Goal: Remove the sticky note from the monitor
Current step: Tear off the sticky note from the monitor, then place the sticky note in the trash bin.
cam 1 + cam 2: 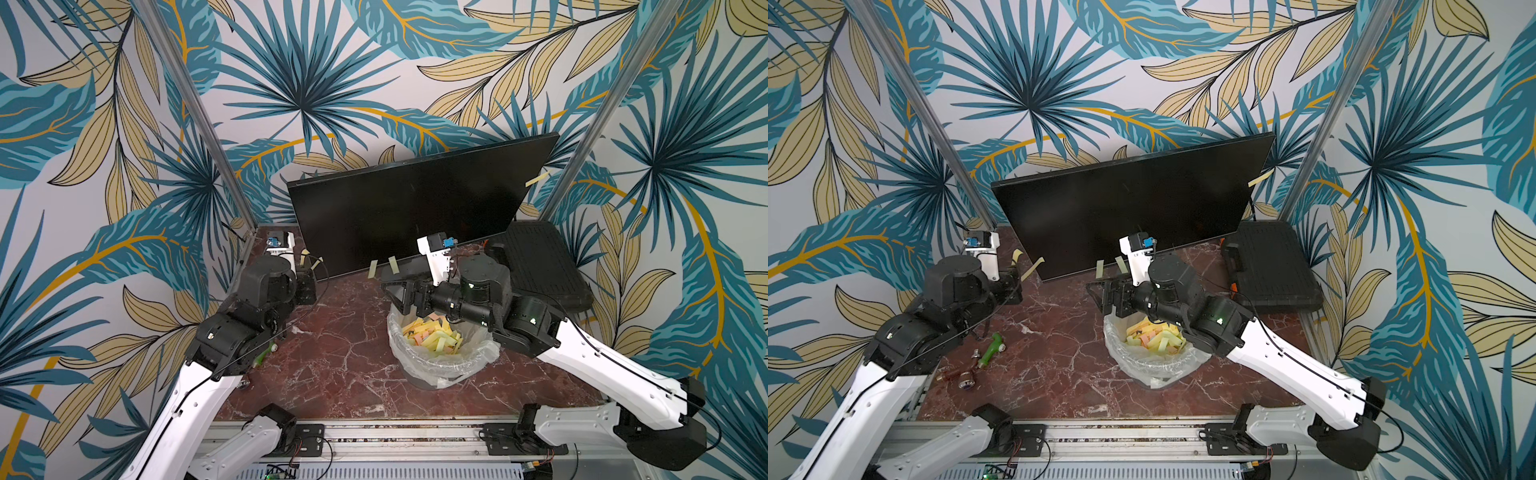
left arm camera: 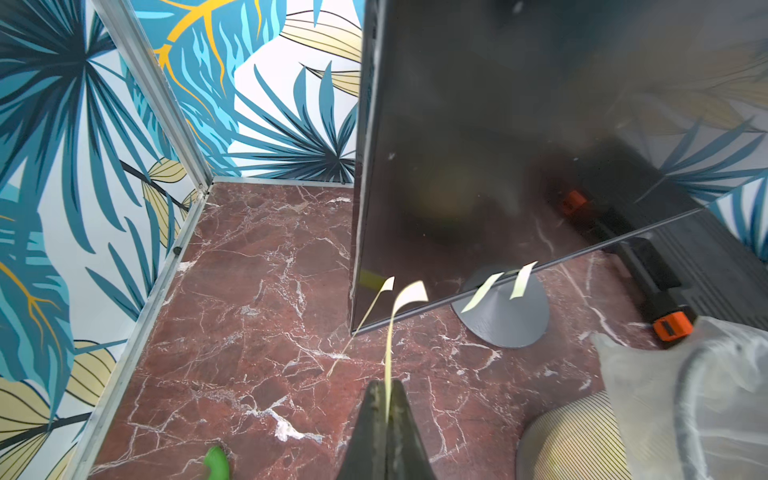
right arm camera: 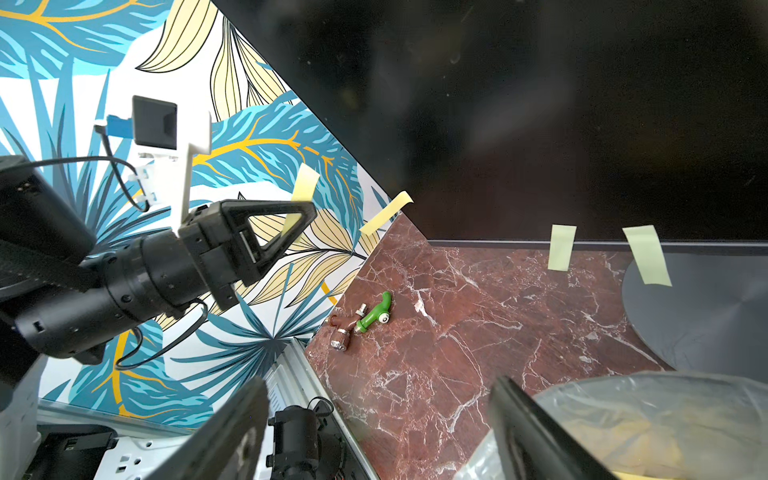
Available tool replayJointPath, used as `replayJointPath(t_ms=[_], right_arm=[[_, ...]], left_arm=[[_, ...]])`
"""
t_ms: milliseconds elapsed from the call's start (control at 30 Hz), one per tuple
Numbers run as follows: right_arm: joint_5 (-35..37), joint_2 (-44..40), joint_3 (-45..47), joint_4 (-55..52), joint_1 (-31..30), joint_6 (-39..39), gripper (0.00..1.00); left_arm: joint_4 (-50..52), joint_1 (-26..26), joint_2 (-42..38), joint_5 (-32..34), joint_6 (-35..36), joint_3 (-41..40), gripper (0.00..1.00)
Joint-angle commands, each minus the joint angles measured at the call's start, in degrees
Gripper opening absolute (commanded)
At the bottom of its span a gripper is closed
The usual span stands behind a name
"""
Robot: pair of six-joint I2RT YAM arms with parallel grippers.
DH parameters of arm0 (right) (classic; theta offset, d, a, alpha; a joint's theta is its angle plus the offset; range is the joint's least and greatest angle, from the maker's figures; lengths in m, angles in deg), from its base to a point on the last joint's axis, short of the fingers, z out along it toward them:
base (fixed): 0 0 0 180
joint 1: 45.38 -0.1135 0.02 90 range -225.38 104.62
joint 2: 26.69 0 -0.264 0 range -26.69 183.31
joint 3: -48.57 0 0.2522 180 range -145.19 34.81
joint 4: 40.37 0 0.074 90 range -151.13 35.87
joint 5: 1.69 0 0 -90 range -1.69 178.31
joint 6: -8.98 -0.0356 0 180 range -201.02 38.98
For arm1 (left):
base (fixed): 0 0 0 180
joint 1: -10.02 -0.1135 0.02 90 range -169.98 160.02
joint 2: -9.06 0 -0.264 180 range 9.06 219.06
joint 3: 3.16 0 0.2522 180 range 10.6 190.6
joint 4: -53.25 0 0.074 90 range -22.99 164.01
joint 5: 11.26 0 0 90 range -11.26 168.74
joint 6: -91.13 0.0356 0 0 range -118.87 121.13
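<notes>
Left gripper: Your left gripper [image 2: 386, 401], low at centre in the left wrist view, is pressed together on 1 pale yellow sticky note [image 2: 409, 294]. The note's free end curls up just clear of the monitor's lower corner.
Monitor: The black monitor [image 1: 415, 208] stands at centre in both top views, on its round grey stand base [image 2: 505, 316].
Notes on the monitor: You can count 4. There is 1 corner note [image 3: 386, 212], 2 bottom-edge notes [image 1: 372, 269] [image 1: 393, 264] and 1 right-edge note [image 1: 537, 178].
Right gripper: Your right gripper [image 1: 395, 293] is spread wide and holds nothing, above the rim of the bag-lined waste bin [image 1: 399, 353].
Bin: Yellow and orange notes fill it.
Also on the marble table [image 1: 332, 365]: A black ribbed case [image 1: 540, 266] at right and a green tool [image 1: 990, 349] at lower left.
</notes>
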Motion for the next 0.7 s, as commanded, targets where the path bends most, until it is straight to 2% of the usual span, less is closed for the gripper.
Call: replayJointPath(t_ms=[0, 200, 300, 400, 533, 667], right_arm=[[1.0, -1.2, 1.4, -0.5, -0.3, 0.8, 0.86], [2.0, -1.8, 2.2, -0.7, -0.3, 1.1, 0.87], [2.8, -2.3, 2.7, -0.9, -0.2, 1.0, 0.87], [3.8, -3.2, 3.2, -1.4, -0.2, 1.1, 0.87], [5.3, -4.4, 3.6, -2.5, -0.2, 1.7, 0.87], [6.9, -6.1, 4.0, -4.1, -0.2, 2.0, 0.87]], left_arm=[[2.7, -0.3, -1.8, -2.9, -0.6, 0.1, 0.0], [2.9, -0.3, -4.0, -9.4, 0.1, 0.9, 0.0], [2.0, -0.2, -3.8, -15.8, 0.3, 1.0, 0.0], [1.7, 0.0, -2.8, -19.4, -0.1, 1.6, 0.0], [0.5, 1.8, -1.9, -20.3, -1.4, 2.4, 0.0], [-1.1, 7.0, -0.1, -18.1, -2.2, 3.2, 0.0]])
